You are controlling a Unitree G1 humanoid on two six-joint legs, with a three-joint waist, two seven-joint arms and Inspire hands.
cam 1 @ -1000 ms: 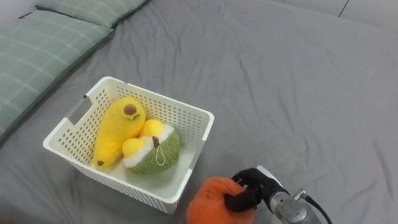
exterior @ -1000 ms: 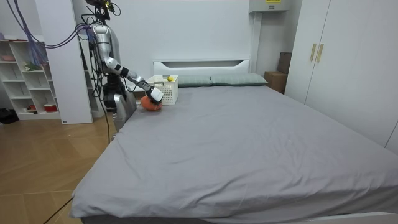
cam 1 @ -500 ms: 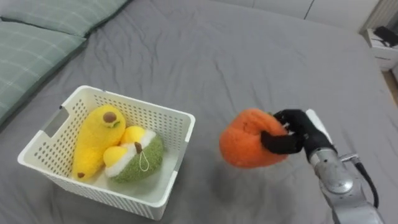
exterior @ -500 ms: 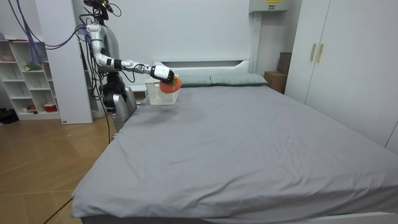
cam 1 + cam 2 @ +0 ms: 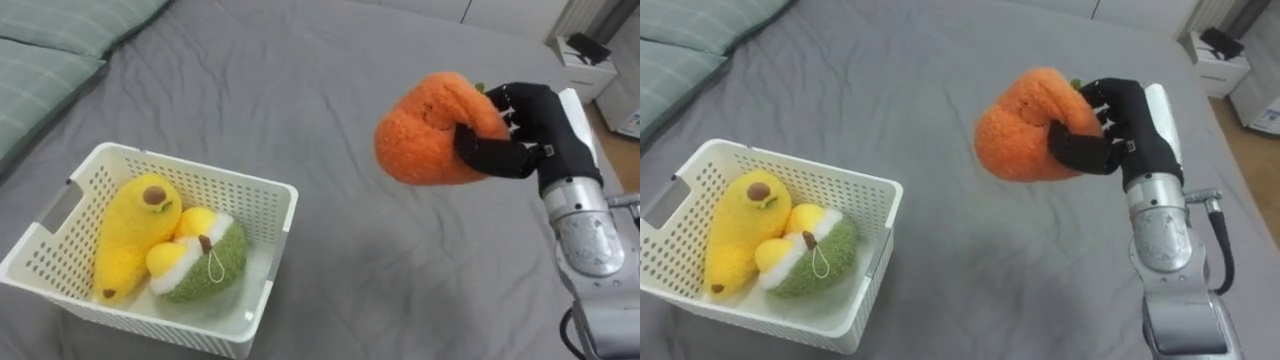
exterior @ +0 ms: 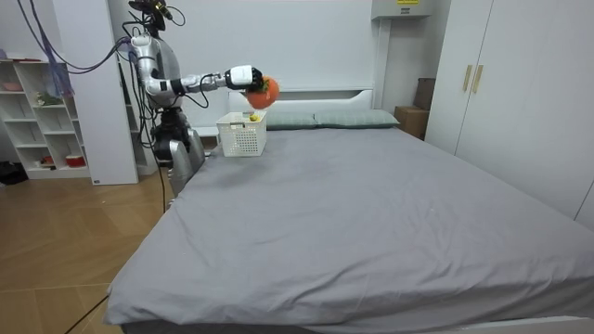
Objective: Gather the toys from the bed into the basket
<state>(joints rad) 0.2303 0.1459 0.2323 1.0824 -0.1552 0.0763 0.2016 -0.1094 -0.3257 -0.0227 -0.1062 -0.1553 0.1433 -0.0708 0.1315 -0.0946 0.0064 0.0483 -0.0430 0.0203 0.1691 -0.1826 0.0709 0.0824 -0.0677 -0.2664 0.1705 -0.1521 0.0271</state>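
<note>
My right hand is shut on an orange plush toy and holds it high above the grey bed, to the right of the white basket. Inside the basket lie a yellow plush fruit and a green-and-yellow plush durian. In the room view I stand at the bed's far left corner with my right arm stretched out, the orange toy held above the bed beside the basket.
Green checked pillows lie at the bed's head, left of the basket. A bedside table stands past the bed's right edge. White shelves and wardrobes line the room. Open grey sheet spreads beyond the basket.
My right hand has lifted the orange toy from low beside the basket to high above the bed. The view has shifted right, so the basket sits further left.
</note>
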